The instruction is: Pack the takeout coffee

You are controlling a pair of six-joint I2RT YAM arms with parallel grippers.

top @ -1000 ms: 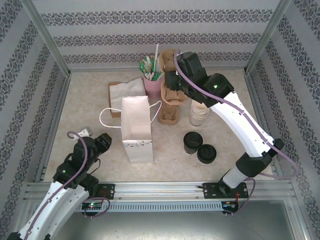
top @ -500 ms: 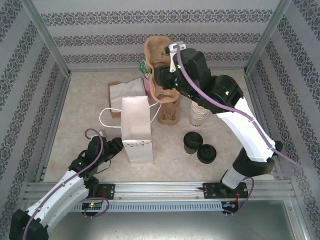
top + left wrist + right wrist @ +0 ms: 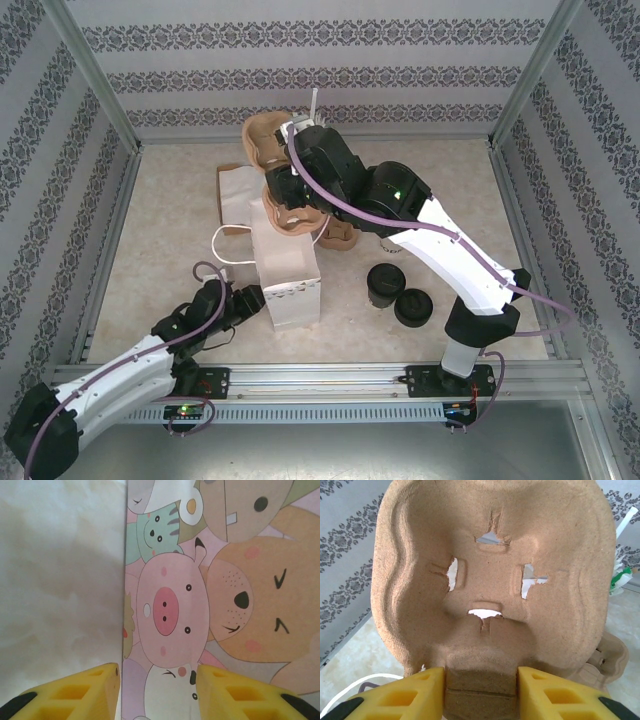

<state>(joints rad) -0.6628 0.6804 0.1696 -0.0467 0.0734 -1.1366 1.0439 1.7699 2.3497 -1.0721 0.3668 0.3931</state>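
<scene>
While the right gripper (image 3: 481, 680) clamps a cup carrier (image 3: 490, 560), the takeout coffee (image 3: 381, 285) stands well apart.

Readable text: none in any view.
Paper bag (image 3: 210, 595): printed cartoon animal faces, a pig at centre frame and a dog at right; no letters or numbers.
Pulp cup carrier (image 3: 490, 580): unmarked.
</scene>
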